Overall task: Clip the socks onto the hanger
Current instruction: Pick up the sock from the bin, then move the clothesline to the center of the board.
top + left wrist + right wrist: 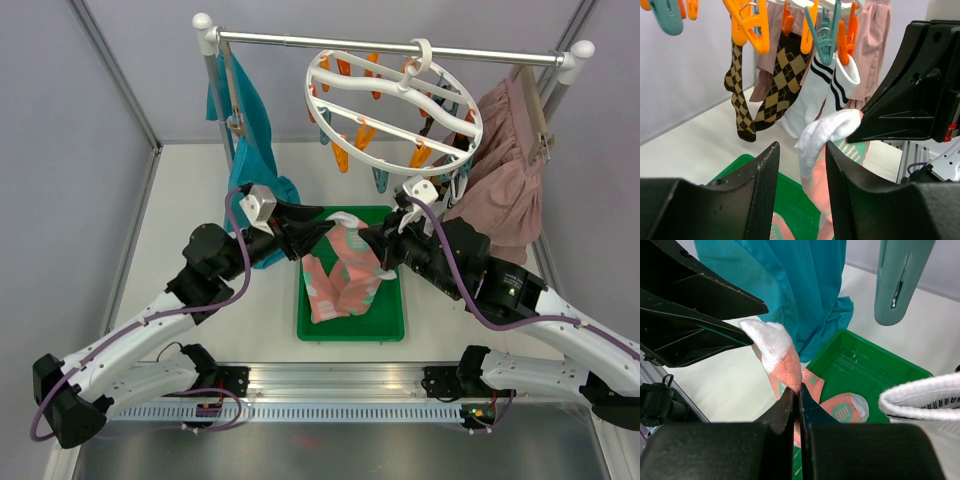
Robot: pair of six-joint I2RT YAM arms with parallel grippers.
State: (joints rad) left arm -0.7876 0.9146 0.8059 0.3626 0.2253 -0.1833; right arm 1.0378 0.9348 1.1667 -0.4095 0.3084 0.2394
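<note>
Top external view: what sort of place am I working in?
Likely a robot test cell staged as a laundry corner: plain grey panel walls, a metal garment rail carrying the round clip hanger, and a green tray of pink socks.

Fuzzy knit sock [782, 357] — glossy green plastic tray [875, 367].

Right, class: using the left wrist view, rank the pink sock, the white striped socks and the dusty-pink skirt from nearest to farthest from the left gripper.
1. pink sock, its white toe just beyond the fingertips of the left gripper, centre.
2. white striped socks, hanging behind it, centre.
3. dusty-pink skirt, behind those socks, upper right.
</note>
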